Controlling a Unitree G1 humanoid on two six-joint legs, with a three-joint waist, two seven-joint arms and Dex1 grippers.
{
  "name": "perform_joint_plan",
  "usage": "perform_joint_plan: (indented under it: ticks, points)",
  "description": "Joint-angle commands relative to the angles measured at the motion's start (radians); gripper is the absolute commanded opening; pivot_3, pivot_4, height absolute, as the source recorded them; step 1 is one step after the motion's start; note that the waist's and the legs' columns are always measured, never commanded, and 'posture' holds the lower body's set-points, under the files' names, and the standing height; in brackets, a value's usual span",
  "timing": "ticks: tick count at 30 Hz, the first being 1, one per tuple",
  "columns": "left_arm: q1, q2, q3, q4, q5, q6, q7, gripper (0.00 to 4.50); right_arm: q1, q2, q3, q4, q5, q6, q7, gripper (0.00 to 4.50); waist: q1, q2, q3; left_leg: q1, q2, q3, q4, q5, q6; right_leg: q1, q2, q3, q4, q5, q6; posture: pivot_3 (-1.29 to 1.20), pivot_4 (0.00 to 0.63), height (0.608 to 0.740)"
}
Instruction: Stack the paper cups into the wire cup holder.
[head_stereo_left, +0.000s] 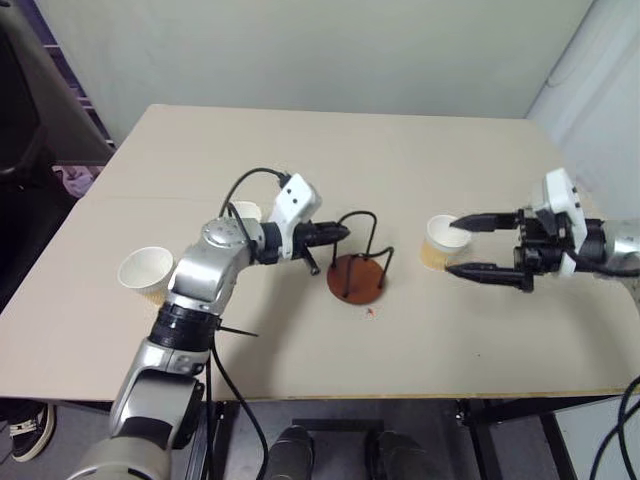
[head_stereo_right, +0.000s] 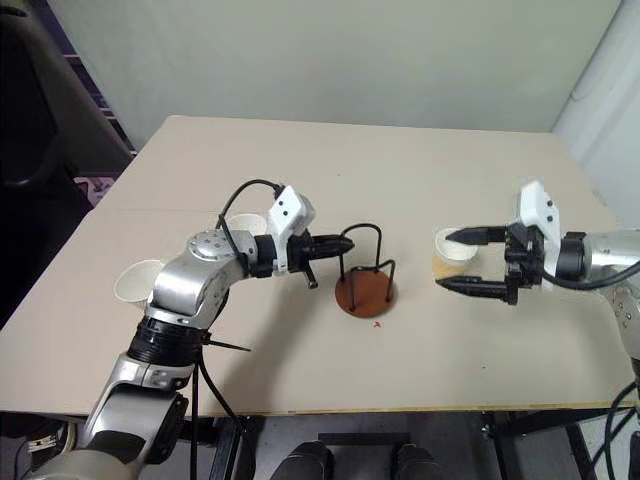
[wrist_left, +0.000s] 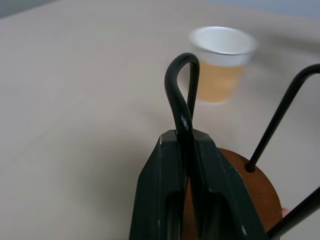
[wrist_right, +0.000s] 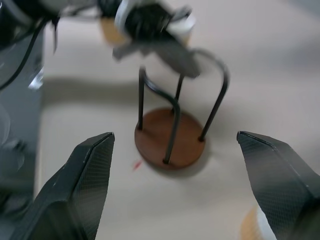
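3 paper cups are set on the table (head_stereo_left: 300, 150); 1 cup (head_stereo_left: 146, 270) stands upright at the robot's far left, a 2nd cup (head_stereo_left: 245, 211) is seen just behind the left arm, and a 3rd cup (head_stereo_left: 444, 240) stands to the right of the wire cup holder (head_stereo_left: 357, 265); no cup is yet in the holder, so the stacking is judged not begun.

The holder stands near the middle of the table, its brown disc base flat and its black wire loops upright.

The left gripper (wrist_left: 186, 150) is closed tight, and 1 wire loop (wrist_left: 181, 85) of the holder is pinched between its fingers, as the left wrist view shows; the holder seems to be steadied by it.

The right gripper (head_stereo_left: 470, 243) is spread wide, pointing toward the holder; the 3rd cup stands below and beyond 1 of its fingers, with the gripper well above it; the cup is not touched, and no grip is seen.

The cups are judged very light, thin-walled and easily crushed or tipped; the rolled rim is the stiffest part, so hold is best taken gently across the upper wall just under the rim; the wire holder is judged stiff but light, and liable to slide if pushed.
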Motion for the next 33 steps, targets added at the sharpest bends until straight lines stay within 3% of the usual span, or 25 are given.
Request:
perform_joint_plan:
  ticks: [1,11,16,24,33]
  points:
    - [0.006,-0.011,-0.023,-0.08,-0.03,0.012,-0.024,0.02,0.004,-0.024,-0.002,-0.02,-0.027,-0.034,0.011,4.05,-0.002,0.0,0.0,0.0,0.0,0.0,0.002,-0.001,0.001,0.0,0.0,0.001,0.0,0.0,0.001,0.0,0.15,0.74]
    - [0.028,-0.004,-0.092,-0.064,0.052,-0.036,-0.004,0.02,0.017,-0.009,-0.007,-0.023,-0.033,-0.036,-0.008,4.05,-0.008,0.001,0.0,0.002,-0.002,0.002,0.006,-0.006,0.015,0.001,0.001,0.012,0.0,0.004,0.006,0.0,0.15,0.74]
    - [0.045,-0.01,-0.093,-0.089,0.045,-0.015,-0.001,1.46,0.006,-0.012,0.01,-0.001,-0.056,-0.051,-0.008,4.05,-0.008,0.001,0.0,0.002,-0.002,0.005,0.007,-0.006,0.015,0.001,0.001,0.016,0.0,0.004,0.008,0.0,0.15,0.74]
    - [0.083,0.014,-0.083,-0.129,0.061,-0.015,0.029,4.28,-0.061,0.01,0.067,0.094,-0.141,-0.112,-0.024,4.05,-0.011,0.001,0.0,0.002,-0.002,0.006,0.008,-0.009,0.019,0.001,0.001,0.017,-0.001,0.004,0.008,0.0,0.15,0.74]
    - [0.241,0.082,0.083,-0.254,-0.016,-0.037,0.067,4.28,-0.301,0.144,0.239,0.421,-0.361,-0.267,-0.059,4.05,-0.032,0.002,0.0,0.002,0.0,0.006,0.006,-0.01,0.02,-0.003,0.0,0.017,0.0,0.006,0.008,0.0,0.15,0.74]
